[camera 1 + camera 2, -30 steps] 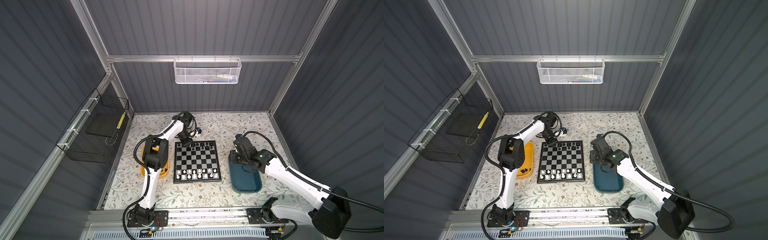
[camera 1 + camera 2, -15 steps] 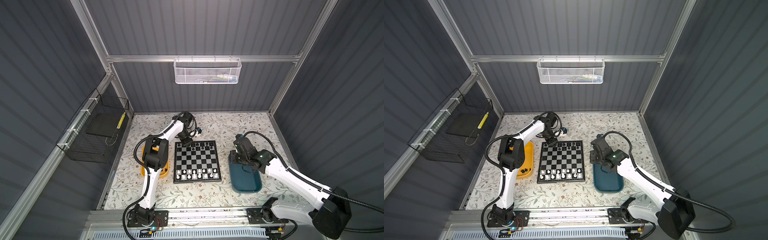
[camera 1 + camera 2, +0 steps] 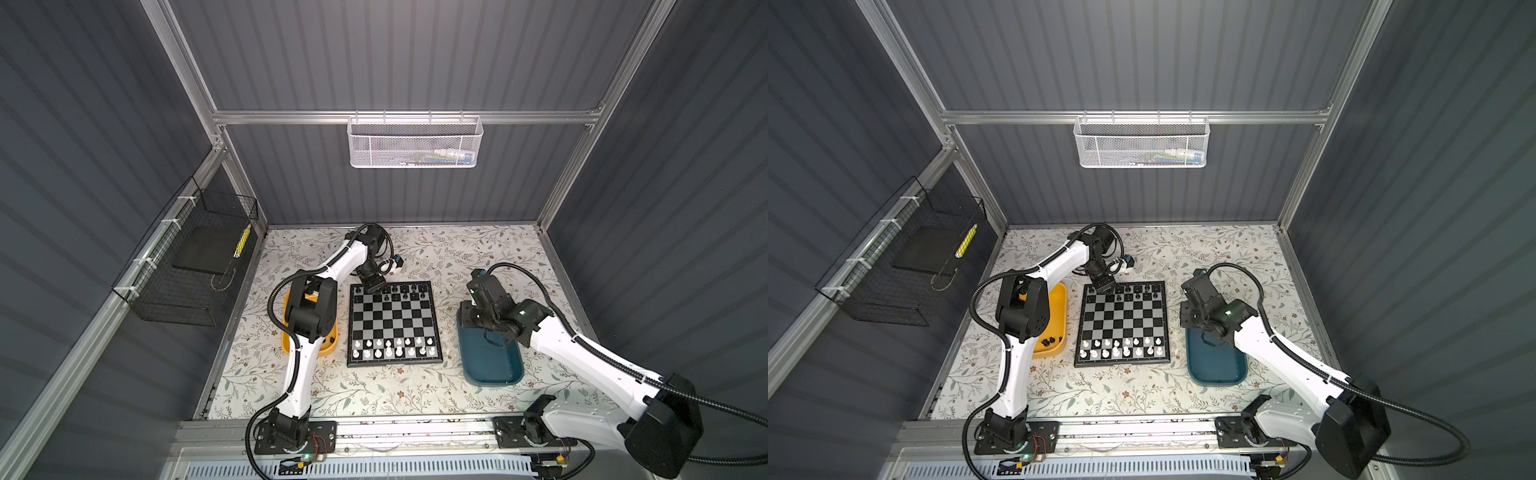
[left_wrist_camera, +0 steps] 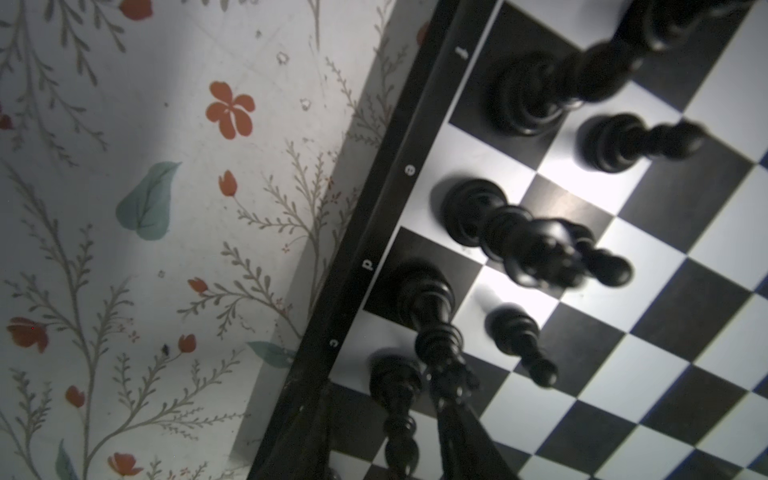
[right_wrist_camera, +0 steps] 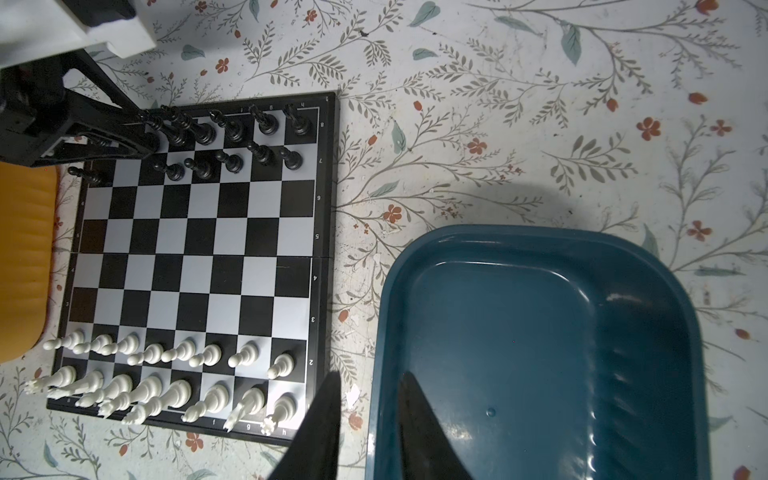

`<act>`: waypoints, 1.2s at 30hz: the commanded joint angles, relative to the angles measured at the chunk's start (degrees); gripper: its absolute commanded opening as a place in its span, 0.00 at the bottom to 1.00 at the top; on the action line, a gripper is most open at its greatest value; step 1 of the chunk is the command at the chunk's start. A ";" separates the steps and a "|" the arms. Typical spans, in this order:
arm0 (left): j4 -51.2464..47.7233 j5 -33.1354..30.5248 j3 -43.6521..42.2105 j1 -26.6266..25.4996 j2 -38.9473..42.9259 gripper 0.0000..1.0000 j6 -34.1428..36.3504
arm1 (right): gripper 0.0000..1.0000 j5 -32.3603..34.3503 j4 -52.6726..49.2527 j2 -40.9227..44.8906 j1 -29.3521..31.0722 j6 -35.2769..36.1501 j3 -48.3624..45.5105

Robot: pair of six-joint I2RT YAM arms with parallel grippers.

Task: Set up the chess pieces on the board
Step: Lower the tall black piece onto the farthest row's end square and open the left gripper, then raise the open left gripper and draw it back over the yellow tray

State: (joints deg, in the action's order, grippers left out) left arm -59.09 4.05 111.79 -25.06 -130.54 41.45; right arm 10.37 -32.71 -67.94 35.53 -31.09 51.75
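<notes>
Worktop: floral worktop [image 3: 415, 249] inside a grey-walled cell; board [image 3: 392, 322] at its middle, between yellow tray [image 3: 1059, 299] and teal tray [image 5: 540, 239]
Just changed: left hand [image 3: 376, 288] has let go; its fingers now stand apart on either side of a black piece [image 4: 395, 386], upright on the far row by the c mark
Right hand: right hand [image 5: 368, 382] released, grasping nothing; it hovers at the teal tray's rim
White pieces: white pieces [image 5: 166, 374] fill both near rows
Meaning: one more chessman is home; squares toward the far corner look unfilled, and black pieces [image 3: 1048, 341] wait in the yellow tray, so a fetch there probably comes next
</notes>
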 commanded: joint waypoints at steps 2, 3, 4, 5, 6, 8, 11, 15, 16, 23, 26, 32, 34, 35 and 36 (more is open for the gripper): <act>-1.99 0.18 -0.77 -0.34 1.29 0.44 1.22 | 0.27 0.53 -0.36 0.79 -0.19 -0.60 -0.77; -1.99 0.01 -0.78 -0.34 1.33 0.45 1.21 | 0.27 0.54 -0.42 0.79 -0.20 -0.60 -0.85; -2.00 -0.16 -0.86 -0.32 1.51 0.47 1.14 | 0.27 0.57 -0.42 0.87 -0.16 -0.56 -0.86; -1.89 -0.42 -0.87 -0.30 1.59 0.48 1.17 | 0.27 0.54 -0.33 0.95 -0.18 -0.55 -0.86; -2.08 -0.53 -0.87 -0.34 1.73 0.50 1.18 | 0.28 0.53 -0.29 0.98 -0.16 -0.61 -0.86; -2.18 -0.88 -1.03 -0.34 1.95 0.52 1.28 | 0.28 0.53 -0.27 0.97 -0.19 -0.53 -0.94; -2.56 -1.21 -1.20 -0.33 2.43 0.53 1.44 | 0.28 0.44 -0.02 0.95 -0.19 -0.53 -0.95; -2.54 -1.29 -1.33 -0.34 3.26 0.53 1.36 | 0.28 0.44 0.08 1.06 -0.12 -0.55 -1.17; -2.52 -1.25 -1.31 -0.34 3.51 0.54 1.36 | 0.28 0.39 0.23 1.14 -0.14 -0.54 -1.25; -4.34 -1.06 0.38 -0.34 4.61 0.54 1.40 | 0.28 0.18 0.41 1.50 -0.15 -0.68 -1.47; -5.09 -1.62 1.15 -0.34 5.57 0.54 1.56 | 0.28 0.11 0.37 1.75 -0.19 -0.62 -1.47; -9.77 -4.03 6.26 -0.34 8.70 0.54 3.04 | 0.28 0.52 0.28 2.80 -0.20 -0.55 -1.38; -11.37 -4.76 8.04 -0.34 10.50 0.54 3.75 | 0.28 0.66 0.28 3.14 -0.19 -0.50 -1.30; -12.34 -5.43 8.88 -0.33 11.45 0.54 3.96 | 0.28 0.70 0.32 3.25 -0.20 -0.53 -1.30; -13.50 -5.71 9.91 -0.19 12.30 0.54 4.22 | 0.28 0.62 0.24 3.39 -0.16 -0.50 -1.21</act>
State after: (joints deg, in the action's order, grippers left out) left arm -67.11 -0.12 117.95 -25.10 -123.33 43.62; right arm 10.37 -32.53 -65.49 35.53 -31.09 50.78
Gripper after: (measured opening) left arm 0.542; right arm 0.277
